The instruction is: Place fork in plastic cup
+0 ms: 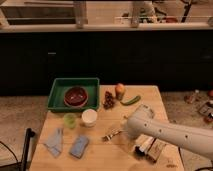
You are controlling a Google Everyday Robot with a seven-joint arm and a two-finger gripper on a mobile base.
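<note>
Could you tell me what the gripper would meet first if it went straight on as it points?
The gripper, right of the white cup, is near the fork, but its depth and just where it points are unclear, so I can't say what it would meet first.

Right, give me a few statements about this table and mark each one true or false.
1. The fork is already in a cup. False: it lies on the table, beside the gripper.
2. The red bowl sits in the green tray. True.
3. The gripper hovers over the green tray. False: it is near the table's middle, by the fork.
4. Two blue cloths lie left of the fork in the camera view. True.
</note>
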